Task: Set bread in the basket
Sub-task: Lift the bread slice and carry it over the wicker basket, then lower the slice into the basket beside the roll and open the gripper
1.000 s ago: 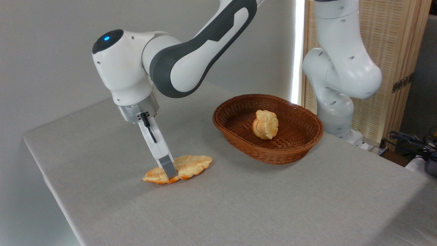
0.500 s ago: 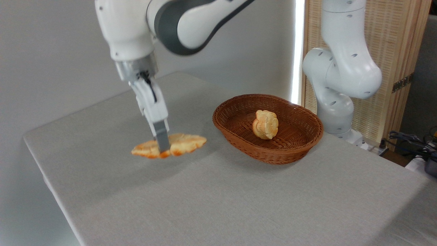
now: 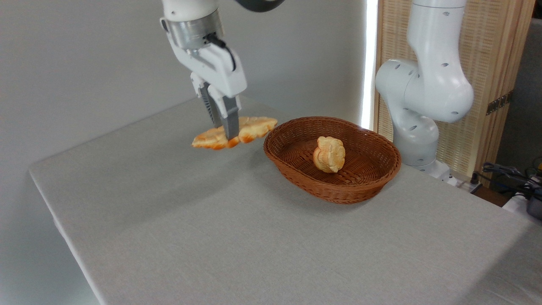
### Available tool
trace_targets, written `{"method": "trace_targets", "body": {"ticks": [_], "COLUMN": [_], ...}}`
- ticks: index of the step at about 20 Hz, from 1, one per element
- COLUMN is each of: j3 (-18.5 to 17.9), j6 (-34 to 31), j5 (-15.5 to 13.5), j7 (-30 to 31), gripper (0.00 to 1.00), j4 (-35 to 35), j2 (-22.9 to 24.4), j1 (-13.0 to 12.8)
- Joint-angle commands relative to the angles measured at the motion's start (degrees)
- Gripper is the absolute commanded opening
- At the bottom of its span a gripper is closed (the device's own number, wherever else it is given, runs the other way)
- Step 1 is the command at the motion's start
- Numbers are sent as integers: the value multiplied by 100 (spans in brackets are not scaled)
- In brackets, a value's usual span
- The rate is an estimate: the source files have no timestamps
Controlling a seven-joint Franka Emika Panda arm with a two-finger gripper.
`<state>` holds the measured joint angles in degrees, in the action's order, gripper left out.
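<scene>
Bread is off the bench, held in the air just left of the basket, its right tip close to the near-left rim. Gripper: fingers clenched on the loaf near its middle, one pad visible across the front edge; the other sits behind and is mostly hidden.

Risks, as I judge them:
- The loaf is long and flat and pinched at one narrow spot. Any swing on the way across could pivot it about the pads, and it may droop or twist out.
- Its right tip looks higher than the rim. Carried across too low it could clip the wicker and be levered from the grip, or shove the basket.
- A small round bun stands on edge in the middle of the basket. Released above it, the loaf may land on it, tip up and rest over the low wall.

Materials: loaf golden-orange, scalloped outline like a leaf, ridged top, darker at the edges. Basket oval, brown woven wicker, low sloped sides, ribbed floor. Bun pale gold and knobbly. Bench covered in a matte grey cloth-like surface.
</scene>
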<state>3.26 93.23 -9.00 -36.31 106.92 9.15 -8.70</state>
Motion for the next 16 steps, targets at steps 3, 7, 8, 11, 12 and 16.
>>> {"method": "trace_targets", "body": {"ticks": [3, 7, 8, 11, 12, 16], "j3": [-44, -36, -36, -18, -1, 167], "j6": [-6, -68, -94, -112, -103, -94], "j5": [-295, -304, -295, -295, -295, -295], "j7": [449, 843, 966, 1038, 1038, 977], "gripper": [37, 52, 61, 82, 84, 95], "j4": [1224, 1717, 1840, 2069, 2166, 2342], "j2": [1219, 1388, 1396, 1396, 1396, 1326], "j1": [-220, -326, -326, -326, -334, -334]}}
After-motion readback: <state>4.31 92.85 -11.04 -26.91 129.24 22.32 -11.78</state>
